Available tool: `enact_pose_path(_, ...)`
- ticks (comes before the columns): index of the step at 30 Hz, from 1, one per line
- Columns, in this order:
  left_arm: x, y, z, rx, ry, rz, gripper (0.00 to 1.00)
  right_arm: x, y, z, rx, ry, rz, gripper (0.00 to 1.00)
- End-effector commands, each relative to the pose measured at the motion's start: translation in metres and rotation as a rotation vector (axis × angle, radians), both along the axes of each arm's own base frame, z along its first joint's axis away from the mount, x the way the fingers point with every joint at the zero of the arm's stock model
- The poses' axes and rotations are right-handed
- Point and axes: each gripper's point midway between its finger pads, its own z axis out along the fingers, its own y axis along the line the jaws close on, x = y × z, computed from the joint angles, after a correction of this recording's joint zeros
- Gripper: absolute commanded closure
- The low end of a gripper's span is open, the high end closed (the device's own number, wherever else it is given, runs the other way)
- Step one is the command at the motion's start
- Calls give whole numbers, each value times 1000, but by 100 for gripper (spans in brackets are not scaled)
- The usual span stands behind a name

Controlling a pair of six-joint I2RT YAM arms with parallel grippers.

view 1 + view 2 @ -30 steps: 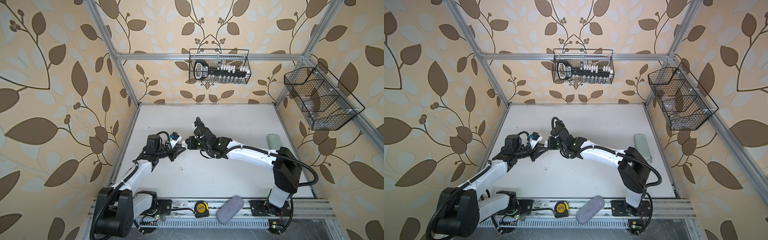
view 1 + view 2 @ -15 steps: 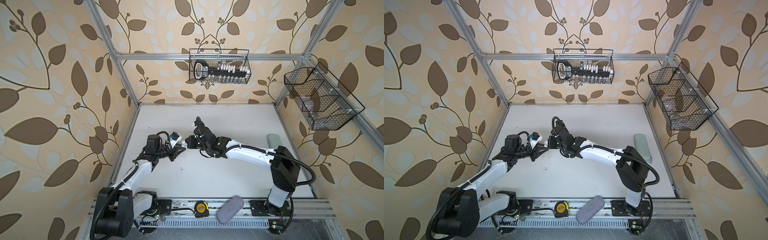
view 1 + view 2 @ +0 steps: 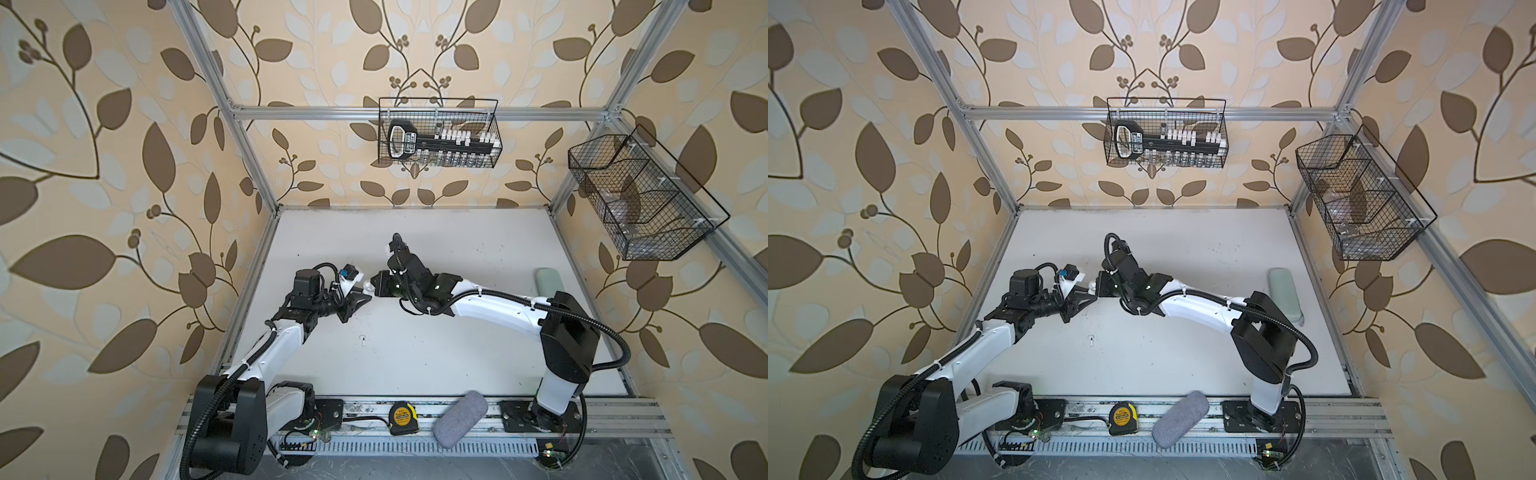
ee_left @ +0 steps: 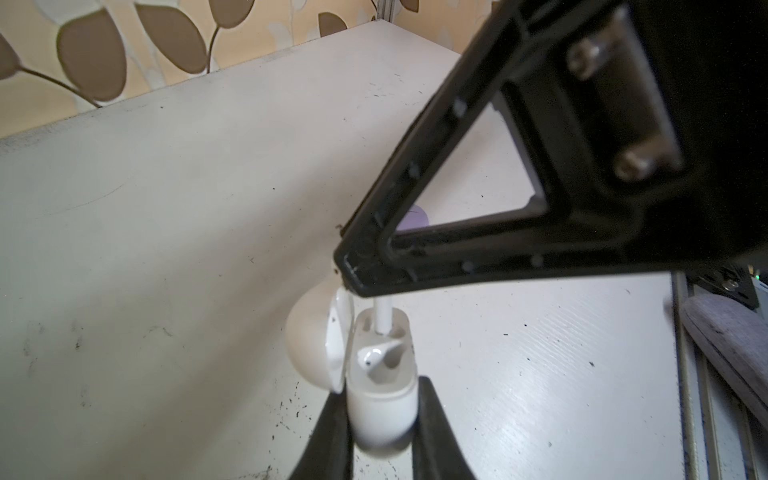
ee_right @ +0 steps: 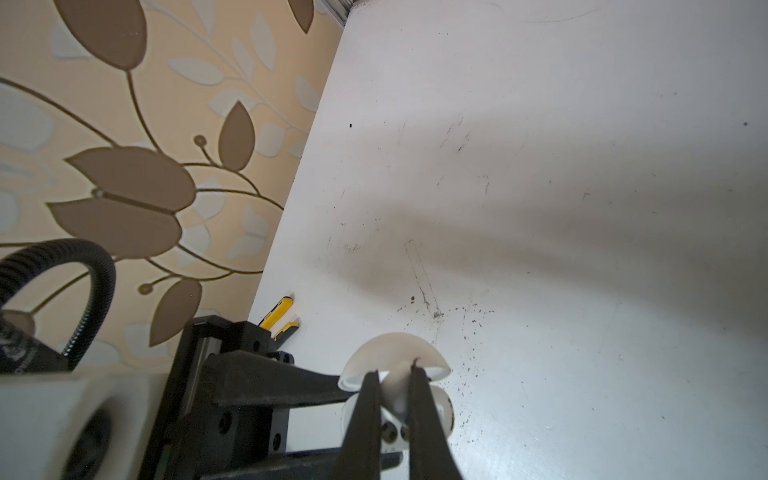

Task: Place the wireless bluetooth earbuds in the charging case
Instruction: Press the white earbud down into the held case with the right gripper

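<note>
My left gripper (image 4: 383, 401) is shut on the white charging case (image 4: 380, 415), held off the table with its lid (image 4: 309, 345) hinged open. One socket of the case is empty. My right gripper (image 5: 395, 372) is shut on a white earbud (image 5: 397, 392); its stem (image 4: 382, 318) reaches down into the other socket. In both top views the two grippers meet at the case (image 3: 368, 286) (image 3: 1091, 286), left of the table's middle. Another white earbud (image 3: 363, 340) (image 3: 1091, 340) lies loose on the table in front of them.
A lavender round object (image 4: 415, 217) lies on the table behind the right finger. A pale green case (image 3: 548, 282) rests at the right edge. A tape measure (image 3: 401, 417) and a grey pouch (image 3: 459, 417) lie on the front rail. Wire baskets (image 3: 438, 133) (image 3: 640, 199) hang on the walls.
The right arm's elbow has shifted slightly left. Both grippers stay together at the case, both still shut.
</note>
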Motion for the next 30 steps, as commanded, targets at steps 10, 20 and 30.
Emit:
enact_pose_path(10,-1,-6,13,-13,-69,-32,100,-10,5,-35,-42,71,30,92)
enact_pose_path(20,0,-5,14,-15,-77,-22,100,-18,0,-30,-33,80,43,92)
enact_pose_path(30,-1,-5,15,-22,-111,-27,100,-21,5,-37,-26,104,60,92)
